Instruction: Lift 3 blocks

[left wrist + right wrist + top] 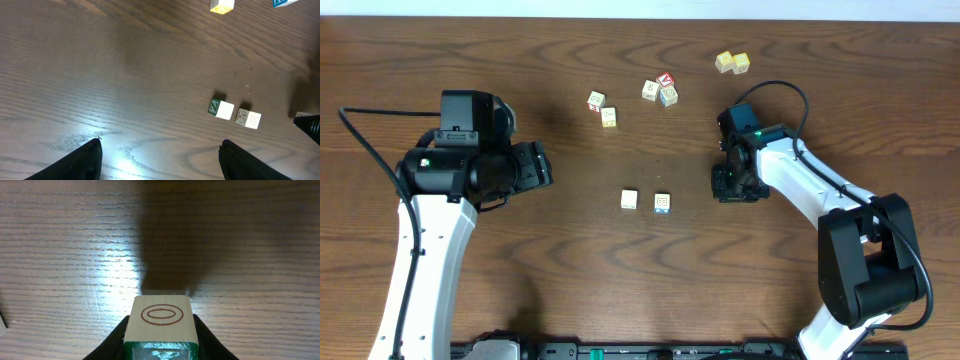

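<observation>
Our right tool (160, 336) clamps a block (161, 316) down at the surface (60, 240) — none lifted, we judge; our left tool (160, 157) hangs wide apart, free for another.

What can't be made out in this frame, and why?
Right wrist: the held block has its green face cut off by the bottom edge; letter unreadable.
Overhead: the right gripper hides that block.
Overhead: markings on the whitish block and the blue-marked block are too small.
Left wrist: the yellowish block is cut by the top edge.
</observation>
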Tool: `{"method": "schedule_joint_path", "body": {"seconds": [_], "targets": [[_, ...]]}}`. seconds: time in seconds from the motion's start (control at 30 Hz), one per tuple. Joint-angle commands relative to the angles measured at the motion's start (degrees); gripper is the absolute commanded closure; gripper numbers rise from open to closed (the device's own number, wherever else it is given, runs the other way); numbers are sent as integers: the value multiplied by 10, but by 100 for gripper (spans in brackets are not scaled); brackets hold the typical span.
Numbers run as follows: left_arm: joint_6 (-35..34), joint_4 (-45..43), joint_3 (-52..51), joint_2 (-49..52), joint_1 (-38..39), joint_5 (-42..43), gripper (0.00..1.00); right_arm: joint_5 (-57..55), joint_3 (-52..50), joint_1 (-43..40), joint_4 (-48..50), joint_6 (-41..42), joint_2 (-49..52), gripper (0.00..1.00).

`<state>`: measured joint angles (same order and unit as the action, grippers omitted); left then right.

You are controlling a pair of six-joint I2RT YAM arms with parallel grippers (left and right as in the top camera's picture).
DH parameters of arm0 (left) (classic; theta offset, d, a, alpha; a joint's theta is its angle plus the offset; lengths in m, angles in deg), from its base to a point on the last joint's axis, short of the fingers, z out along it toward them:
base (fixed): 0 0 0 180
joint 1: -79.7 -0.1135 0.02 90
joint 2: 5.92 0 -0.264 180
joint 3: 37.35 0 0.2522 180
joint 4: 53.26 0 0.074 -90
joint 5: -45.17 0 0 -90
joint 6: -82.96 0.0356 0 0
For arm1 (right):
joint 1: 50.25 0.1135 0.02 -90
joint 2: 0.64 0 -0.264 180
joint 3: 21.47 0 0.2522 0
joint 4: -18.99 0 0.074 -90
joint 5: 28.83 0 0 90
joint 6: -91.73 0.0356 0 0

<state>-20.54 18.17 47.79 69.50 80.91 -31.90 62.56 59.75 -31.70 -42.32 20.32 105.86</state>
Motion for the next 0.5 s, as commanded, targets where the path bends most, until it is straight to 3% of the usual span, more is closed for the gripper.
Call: {"method": "schedule_joint_path", "body": {"seconds": [0.0,0.47], "targets": [[-3,4,10,-1,-3,-3,25,-11,2,-1,-1,-8,7,73],[-3,6,10,-1,-3,-3,25,-16,-16,12,21,24,23,71]]}}
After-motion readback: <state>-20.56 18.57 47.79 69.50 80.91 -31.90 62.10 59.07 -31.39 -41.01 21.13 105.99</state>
